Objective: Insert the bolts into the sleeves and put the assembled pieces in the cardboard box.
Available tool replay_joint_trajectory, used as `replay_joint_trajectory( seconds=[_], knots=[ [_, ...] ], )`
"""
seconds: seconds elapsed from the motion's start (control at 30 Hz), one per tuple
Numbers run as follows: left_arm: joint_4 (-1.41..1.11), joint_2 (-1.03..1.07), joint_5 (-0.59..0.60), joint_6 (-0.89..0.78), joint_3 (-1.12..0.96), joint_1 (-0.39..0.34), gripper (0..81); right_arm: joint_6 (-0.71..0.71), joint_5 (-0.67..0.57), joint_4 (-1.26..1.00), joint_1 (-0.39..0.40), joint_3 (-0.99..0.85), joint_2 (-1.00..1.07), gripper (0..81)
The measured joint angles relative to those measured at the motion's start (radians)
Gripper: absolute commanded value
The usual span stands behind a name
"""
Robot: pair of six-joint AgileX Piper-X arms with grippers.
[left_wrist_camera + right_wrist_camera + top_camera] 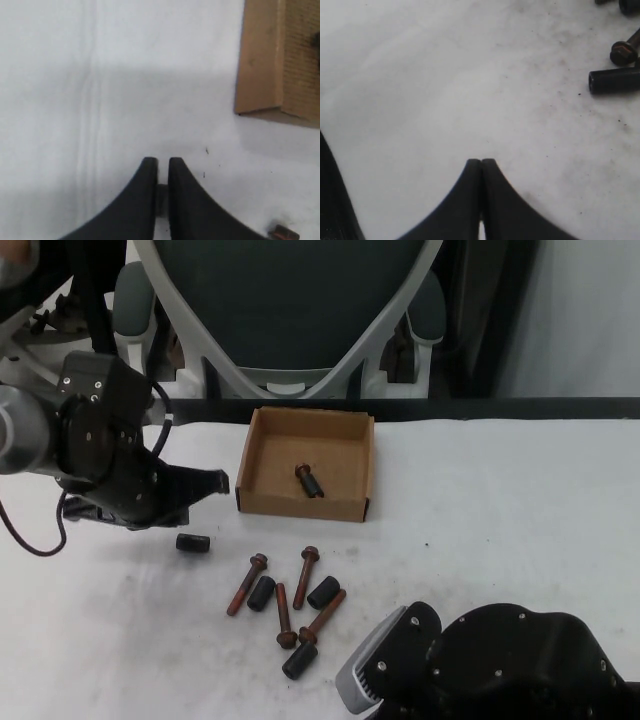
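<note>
Left end effector [162, 162]: fingers drawn almost together with only a narrow slit between them, and nothing held. It hangs over the white table [520, 520], just beside the left wall of the cardboard box [300, 505]. Right end effector [481, 162]: clenched, fingers touching, empty, low over bare table near the edge of the parts cluster. One assembled piece [308, 480] lies inside the box. Unassembled stock lies on the table in front of the box: four bolts [246, 584] and three sleeves [261, 593] lie mixed together, several touching or just beside one another. One lone sleeve [193, 543] lies apart, nearest the left end effector. Handling judgement: the bolts look like rusted steel, so they should be rigid, not fragile, and dense for their bulk. The rough surface should hold well in the pads, but the round shanks will roll if nudged. Each is best taken across the shank close to the head, leaving the tip free to enter the bore. The sleeves are short black cylinders lying on their sides; whether they are rubber or hard plastic cannot be told. They are probably light and prone to roll, so grip across the outer wall at mid-length, with both open ends unobstructed and moderate pressure. The lone sleeve offers the cleanest approach, whereas picks inside the cluster risk scattering the neighbouring parts.
</note>
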Motion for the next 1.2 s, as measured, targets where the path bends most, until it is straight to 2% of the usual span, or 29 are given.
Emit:
replay_joint_trajectory(
  seconds=[0.13, 0.27, 0.5, 0.6, 0.63, 0.73, 1.2],
  knots=[
    [-0.013, 0.000, -0.002, 0.148, 0.000, 0.000, 0.8, 0.000, 0.000, -0.012, 0.000, 0.000, 0.000, 0.2],
    [-0.016, 0.002, 0.004, 0.221, 0.000, 0.000, 0.8, 0.000, 0.000, -0.016, 0.000, 0.000, 0.000, 0.2],
    [0.007, 0.085, 0.127, 0.312, -0.005, -0.010, 0.8, 0.000, 0.000, -0.017, 0.000, 0.000, -0.005, 0.2],
    [0.053, 0.089, 0.094, 0.427, -0.028, -0.024, 0.8, 0.004, 0.000, -0.017, 0.000, 0.000, -0.018, 0.2],
    [0.088, 0.089, 0.047, 0.516, -0.041, -0.034, 0.8, 0.007, 0.000, -0.017, 0.000, 0.000, -0.025, 0.2],
    [0.152, 0.082, -0.024, 0.640, -0.052, -0.077, 0.8, 0.007, 0.000, -0.017, 0.000, 0.000, -0.045, 0.2],
    [0.486, -0.032, -0.158, 0.925, -0.021, -0.152, 0.8, 0.007, -0.015, 0.003, 0.000, 0.000, -0.062, 0.2]
  ],
)
